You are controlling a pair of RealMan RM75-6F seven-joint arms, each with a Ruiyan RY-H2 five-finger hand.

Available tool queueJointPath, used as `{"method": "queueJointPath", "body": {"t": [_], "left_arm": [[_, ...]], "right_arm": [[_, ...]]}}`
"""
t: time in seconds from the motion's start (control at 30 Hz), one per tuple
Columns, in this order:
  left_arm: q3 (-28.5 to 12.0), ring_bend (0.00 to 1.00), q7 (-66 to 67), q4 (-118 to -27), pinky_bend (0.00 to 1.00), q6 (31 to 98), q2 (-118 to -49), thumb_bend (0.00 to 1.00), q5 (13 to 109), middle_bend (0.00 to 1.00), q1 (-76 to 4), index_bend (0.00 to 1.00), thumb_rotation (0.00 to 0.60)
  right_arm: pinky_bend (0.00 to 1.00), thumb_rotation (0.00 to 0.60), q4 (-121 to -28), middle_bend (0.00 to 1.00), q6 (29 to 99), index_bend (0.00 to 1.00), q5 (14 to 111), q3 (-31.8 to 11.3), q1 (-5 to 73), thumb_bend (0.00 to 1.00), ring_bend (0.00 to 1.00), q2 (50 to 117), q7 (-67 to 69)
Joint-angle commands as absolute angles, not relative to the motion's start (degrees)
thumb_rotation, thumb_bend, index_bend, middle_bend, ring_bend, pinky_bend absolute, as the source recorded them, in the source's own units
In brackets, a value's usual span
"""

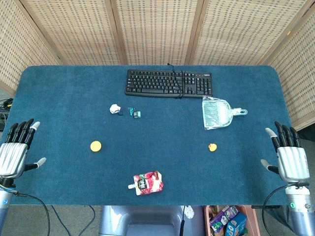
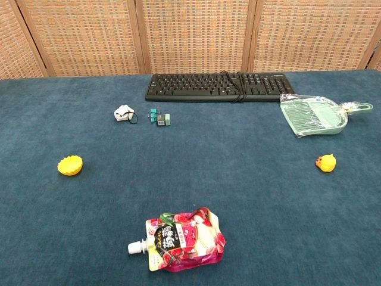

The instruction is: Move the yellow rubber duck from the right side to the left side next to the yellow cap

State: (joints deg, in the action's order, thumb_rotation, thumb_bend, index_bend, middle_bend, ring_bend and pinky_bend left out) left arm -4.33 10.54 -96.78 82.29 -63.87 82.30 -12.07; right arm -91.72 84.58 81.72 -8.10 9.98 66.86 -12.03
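The small yellow rubber duck (image 1: 212, 147) (image 2: 325, 162) sits on the blue table on the right side. The yellow cap (image 1: 95, 146) (image 2: 69, 165) lies on the left side, far from the duck. My right hand (image 1: 288, 156) hovers at the table's right edge, fingers spread, well to the right of the duck and holding nothing. At the left edge my left hand (image 1: 15, 150) is likewise spread and empty, left of the cap. Neither hand shows in the chest view.
A black keyboard (image 1: 169, 83) (image 2: 218, 87) lies at the back centre. A pale green dustpan in plastic (image 1: 217, 112) (image 2: 312, 115) is behind the duck. A red drink pouch (image 1: 147, 183) (image 2: 182, 239) lies at the front centre. A white item (image 1: 115, 109) and small teal clips (image 1: 134, 113) sit mid-left.
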Motion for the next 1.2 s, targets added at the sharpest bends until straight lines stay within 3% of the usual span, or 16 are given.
{"method": "queueJointPath", "body": {"t": [0.03,0.23,0.5,0.67,0.83,1.2], "left_arm": [[-4.45,0.00,10.44,-96.67,0.00,82.11,-63.87,0.00,82.21,0.00,-12.16,0.00,0.600],[-4.75,0.00,10.18,-96.56,0.00,81.55,-63.87,0.00,81.64,0.00,-12.33,0.00,0.600],[-4.99,0.00,11.41,-96.29,0.00,80.27,-64.50,0.00,80.61,0.00,-12.86,0.00,0.600],[-5.03,0.00,12.21,-96.47,0.00,80.31,-64.82,0.00,80.35,0.00,-12.82,0.00,0.600],[-5.37,0.00,12.20,-96.23,0.00,80.00,-64.94,0.00,79.41,0.00,-12.85,0.00,0.600],[-6.06,0.00,11.42,-95.66,0.00,78.50,-64.72,0.00,77.49,0.00,-13.31,0.00,0.600]], "right_arm": [[0.00,0.600,-91.58,0.00,84.20,0.00,81.90,-7.93,10.12,0.00,0.00,66.87,-11.82],[0.00,0.600,-89.31,0.00,81.17,0.00,83.46,-6.95,11.72,0.00,0.00,67.79,-9.69],[0.00,0.600,-81.41,0.00,67.68,0.01,88.34,-5.44,21.09,0.00,0.00,71.91,-3.04],[0.00,0.600,-76.30,0.00,59.34,0.12,89.12,-6.37,28.09,0.02,0.00,75.96,0.41],[0.00,0.600,-71.40,0.00,53.13,0.27,88.44,-6.80,32.82,0.15,0.00,80.49,2.31],[0.00,0.600,-64.76,0.00,49.71,0.31,88.10,-5.39,36.15,0.20,0.00,85.60,3.39]]}}
